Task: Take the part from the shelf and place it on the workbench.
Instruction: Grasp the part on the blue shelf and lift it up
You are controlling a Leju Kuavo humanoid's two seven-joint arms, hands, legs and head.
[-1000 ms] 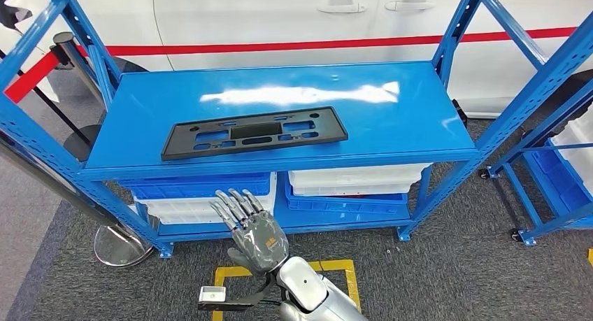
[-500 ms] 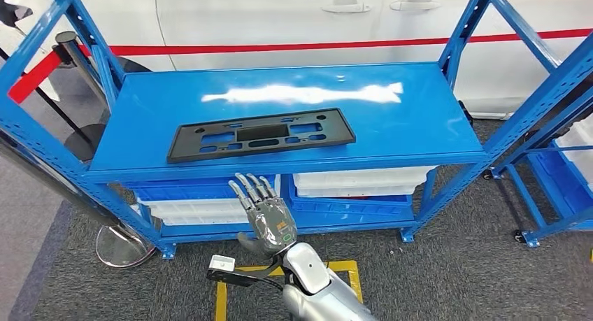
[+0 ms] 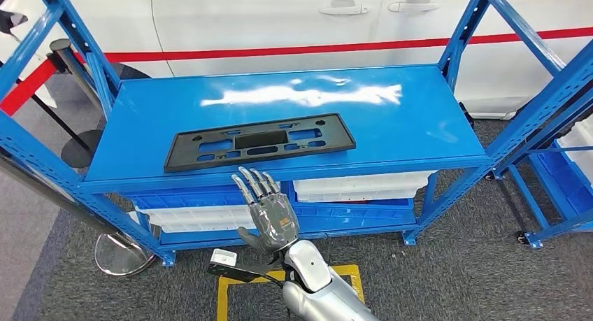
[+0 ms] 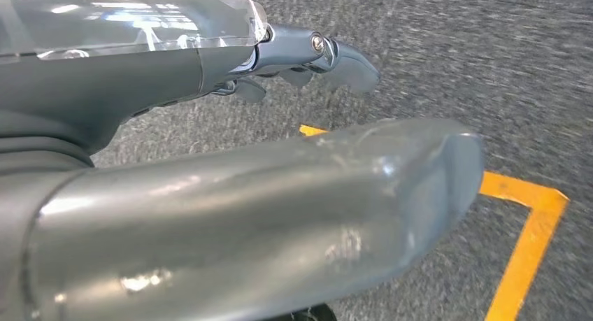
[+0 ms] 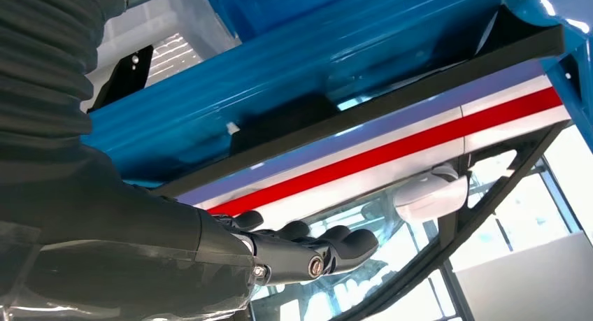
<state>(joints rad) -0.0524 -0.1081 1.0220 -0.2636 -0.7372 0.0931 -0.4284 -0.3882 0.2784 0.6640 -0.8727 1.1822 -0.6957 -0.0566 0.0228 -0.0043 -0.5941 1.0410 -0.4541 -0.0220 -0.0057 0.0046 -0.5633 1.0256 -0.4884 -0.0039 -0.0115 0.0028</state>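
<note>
One part: a flat black plastic frame (image 3: 259, 141), long and rectangular with cut-out slots, lying on the top deck of the blue shelf (image 3: 419, 125), near the front edge and toward the shelf's left half.
Right hand: the right hand (image 3: 269, 212) is raised in front of the shelf's front lip, just below the part, palm away from the camera, fingers (image 3: 253, 184) straight and apart, holding nothing; the right wrist view looks up past the dark fingers at the underside of the blue lip.
Left hand: the left hand (image 4: 210, 195) hangs low over the grey carpet and a yellow floor line (image 4: 531, 230); its fingers (image 4: 329, 52) seem loosely extended with nothing in them, though the view is too close to be sure.
Step in hand: my guess is the reach toward the part, grasp not yet made.
Risk, edge: the fingertips sit close to the shelf's front lip; rising too near it could knock them against the steel.
Risk, slip: the deck is glossy painted metal and the part thin and smooth, so a push from the front would likely skate it backward.
Risk, balance: the part is long; held at one point it could tilt or flex.
Below: white and blue plastic bins (image 3: 356, 188) on the lower deck.
Behind: a white car (image 3: 294, 20) behind a red barrier belt.
</note>
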